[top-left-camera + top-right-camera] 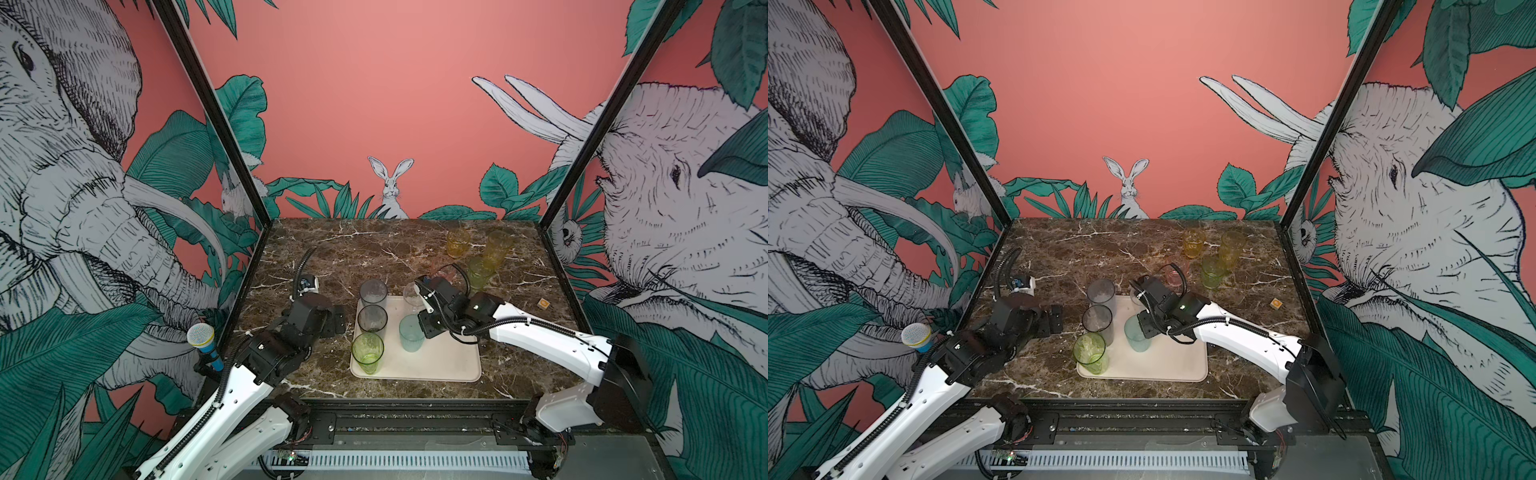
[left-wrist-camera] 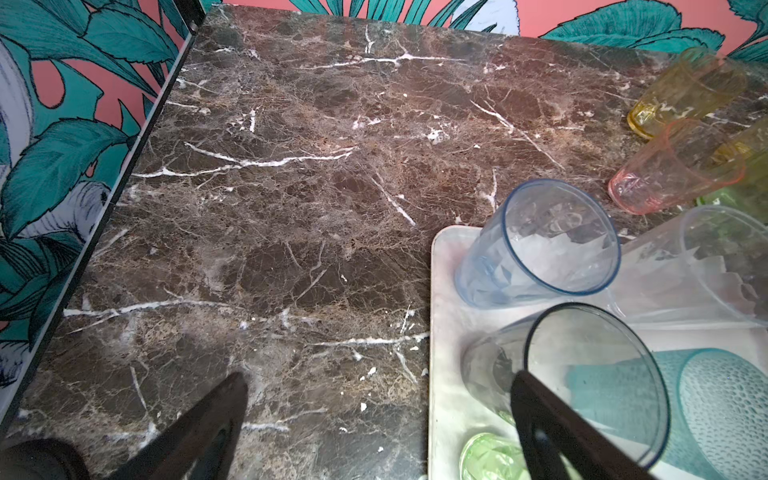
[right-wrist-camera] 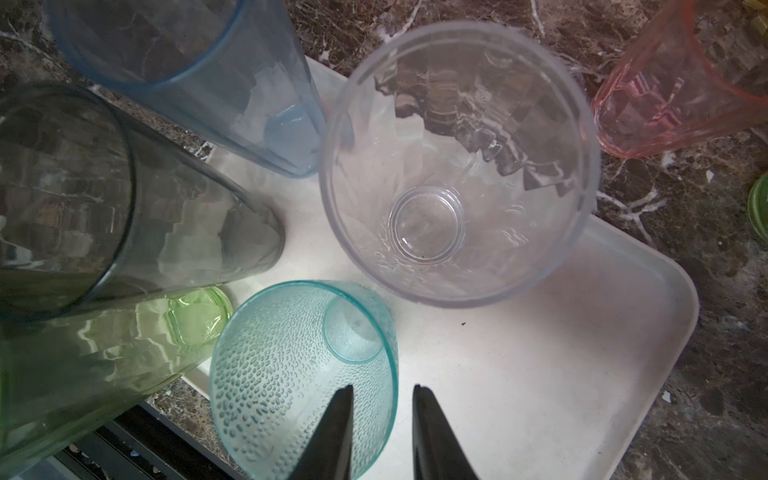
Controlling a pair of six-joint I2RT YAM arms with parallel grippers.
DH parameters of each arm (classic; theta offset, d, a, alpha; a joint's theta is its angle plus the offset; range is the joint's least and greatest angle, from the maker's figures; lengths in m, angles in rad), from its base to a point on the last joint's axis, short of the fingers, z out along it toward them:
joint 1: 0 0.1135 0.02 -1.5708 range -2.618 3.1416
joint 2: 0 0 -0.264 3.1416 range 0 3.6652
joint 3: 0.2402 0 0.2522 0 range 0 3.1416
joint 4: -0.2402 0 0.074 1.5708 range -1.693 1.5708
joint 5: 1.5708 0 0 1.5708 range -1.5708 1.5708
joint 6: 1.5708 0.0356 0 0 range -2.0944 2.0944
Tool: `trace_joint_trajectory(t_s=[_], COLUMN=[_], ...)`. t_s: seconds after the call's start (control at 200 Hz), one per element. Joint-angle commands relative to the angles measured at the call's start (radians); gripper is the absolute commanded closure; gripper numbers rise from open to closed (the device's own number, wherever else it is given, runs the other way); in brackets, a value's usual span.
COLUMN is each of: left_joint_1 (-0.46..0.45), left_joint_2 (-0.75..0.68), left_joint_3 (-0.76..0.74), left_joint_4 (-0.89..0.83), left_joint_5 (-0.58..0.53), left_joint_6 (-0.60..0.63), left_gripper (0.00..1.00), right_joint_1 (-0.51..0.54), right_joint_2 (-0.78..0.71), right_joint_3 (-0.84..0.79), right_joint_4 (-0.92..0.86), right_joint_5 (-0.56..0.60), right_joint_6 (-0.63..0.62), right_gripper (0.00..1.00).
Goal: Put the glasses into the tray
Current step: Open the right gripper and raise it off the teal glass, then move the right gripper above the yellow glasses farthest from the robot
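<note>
The cream tray (image 1: 449,357) holds a tall grey glass (image 1: 373,293), a smoky glass (image 1: 372,319), a green glass (image 1: 367,353), a teal glass (image 1: 411,333) and a clear glass (image 1: 413,294), all upright. My right gripper (image 3: 382,390) hangs over the teal glass (image 3: 291,365), jaws slightly apart, one finger inside its rim and one outside, not pressing it. My left gripper (image 2: 379,378) stands wide open over bare marble left of the tray (image 2: 444,332), holding nothing. Pink (image 1: 446,272), yellow-green (image 1: 480,272), yellow (image 1: 498,247) and amber (image 1: 458,243) glasses stand on the table behind.
A small orange block (image 1: 543,304) lies on the marble right of the tray. A microphone (image 1: 203,340) stands off the table's left edge. Black frame posts rise at the back corners, and a black rail runs along the front.
</note>
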Motion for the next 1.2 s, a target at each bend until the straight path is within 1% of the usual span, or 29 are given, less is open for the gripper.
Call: trace_joint_trajectory(t_s=[0.0, 0.23, 0.355, 0.48, 0.645, 0.77, 0.83, 1.005, 1.195], left_joint_1=[0.007, 0.007, 0.007, 0.007, 0.007, 0.007, 0.007, 0.007, 0.007], left_joint_2=[0.0, 0.003, 0.011, 0.024, 0.043, 0.045, 0.043, 0.043, 0.055], left_joint_3=[0.005, 0.01, 0.015, 0.026, 0.043, 0.049, 0.051, 0.052, 0.048], left_joint_4=[-0.003, 0.002, 0.008, 0.014, 0.021, 0.03, 0.037, 0.05, 0.062], left_joint_5=[-0.012, -0.014, -0.015, -0.015, -0.015, -0.021, -0.023, -0.03, -0.029], left_joint_6=[-0.002, 0.0, 0.004, 0.012, 0.018, 0.025, 0.029, 0.04, 0.043], left_gripper=[0.01, 0.0, 0.0, 0.01, 0.01, 0.01, 0.01, 0.01, 0.0], right_joint_1=[0.005, 0.005, 0.004, -0.008, -0.062, -0.14, -0.198, -0.355, -0.512], right_joint_2=[-0.038, -0.087, -0.1, -0.092, -0.078, -0.074, -0.075, -0.042, 0.001], right_joint_3=[0.034, 0.079, 0.119, 0.176, 0.272, 0.314, 0.322, 0.373, 0.404], right_joint_4=[-0.04, -0.065, -0.088, -0.107, -0.096, -0.096, -0.09, -0.118, -0.081], right_joint_5=[0.0, 0.014, 0.094, 0.174, 0.208, 0.219, 0.213, 0.291, 0.259], right_joint_6=[-0.003, -0.041, -0.072, -0.112, -0.155, -0.166, -0.163, -0.168, -0.159], right_gripper=[0.7, 0.65, 0.6, 0.58, 0.55, 0.52, 0.5, 0.45, 0.42])
